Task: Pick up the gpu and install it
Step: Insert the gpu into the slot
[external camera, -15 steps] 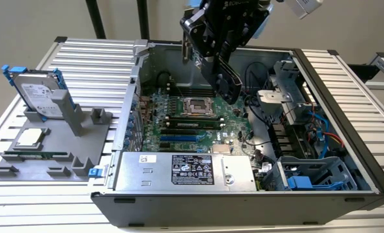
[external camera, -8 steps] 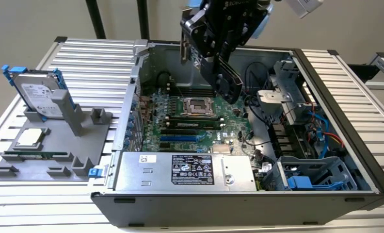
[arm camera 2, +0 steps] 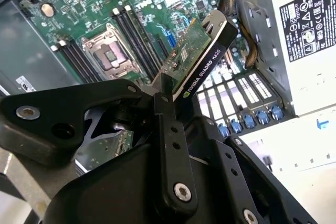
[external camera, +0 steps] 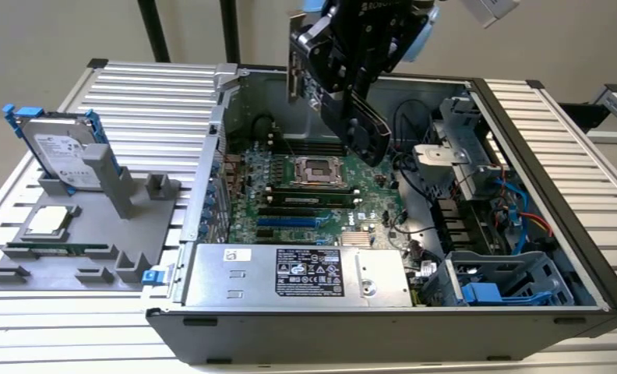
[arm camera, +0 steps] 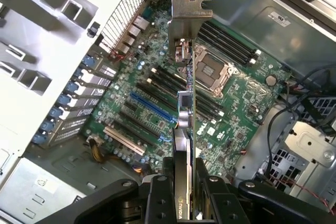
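Note:
My gripper (external camera: 358,74) hangs above the open computer case (external camera: 558,202), shut on the gpu (external camera: 358,125). The gpu is a green card with a black cooler, held tilted over the motherboard (external camera: 298,187), with its silver bracket (external camera: 293,74) towards the case's rear wall. In the first wrist view the gpu (arm camera: 185,114) is edge-on, its bracket (arm camera: 189,9) at the far end, above the blue slot (arm camera: 151,107) and the black slots beside it. In the second wrist view a black finger (arm camera 2: 168,124) presses on the gpu (arm camera 2: 202,59). The card is clear of the board, touching no slot.
A grey fixture (external camera: 132,234) at the exterior view's left holds a hard drive in a blue frame (external camera: 65,148), a processor (external camera: 47,222) and a memory stick (external camera: 59,250). Inside the case are the power supply (external camera: 298,273), a drive cage (external camera: 495,288) and cables (external camera: 516,202).

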`<action>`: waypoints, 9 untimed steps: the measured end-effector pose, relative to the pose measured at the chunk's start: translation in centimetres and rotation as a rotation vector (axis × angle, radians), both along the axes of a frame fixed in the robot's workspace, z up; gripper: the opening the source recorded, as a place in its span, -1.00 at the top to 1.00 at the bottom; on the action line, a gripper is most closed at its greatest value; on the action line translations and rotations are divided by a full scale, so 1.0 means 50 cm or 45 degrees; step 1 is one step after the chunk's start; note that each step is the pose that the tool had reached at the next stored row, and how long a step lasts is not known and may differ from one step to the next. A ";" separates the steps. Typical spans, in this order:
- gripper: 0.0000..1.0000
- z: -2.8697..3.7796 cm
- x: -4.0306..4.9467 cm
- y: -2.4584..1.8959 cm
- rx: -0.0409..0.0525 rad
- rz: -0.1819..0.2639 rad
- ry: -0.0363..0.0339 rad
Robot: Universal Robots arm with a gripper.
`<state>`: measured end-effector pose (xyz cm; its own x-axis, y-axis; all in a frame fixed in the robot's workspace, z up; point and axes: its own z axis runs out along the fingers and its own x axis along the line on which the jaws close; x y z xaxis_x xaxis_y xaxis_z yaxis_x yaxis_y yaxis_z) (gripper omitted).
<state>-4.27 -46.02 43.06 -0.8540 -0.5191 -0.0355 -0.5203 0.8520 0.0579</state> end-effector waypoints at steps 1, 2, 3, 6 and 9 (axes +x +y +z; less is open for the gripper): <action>1.00 0.000 0.000 0.0000 0.000 0.005 0.0000; 1.00 0.000 0.000 0.0000 0.000 0.010 0.0000; 1.00 0.000 0.000 0.0000 0.000 0.016 0.0000; 1.00 0.000 0.000 0.0000 0.000 0.033 0.0001; 1.00 0.000 0.000 0.0000 0.000 0.050 0.0000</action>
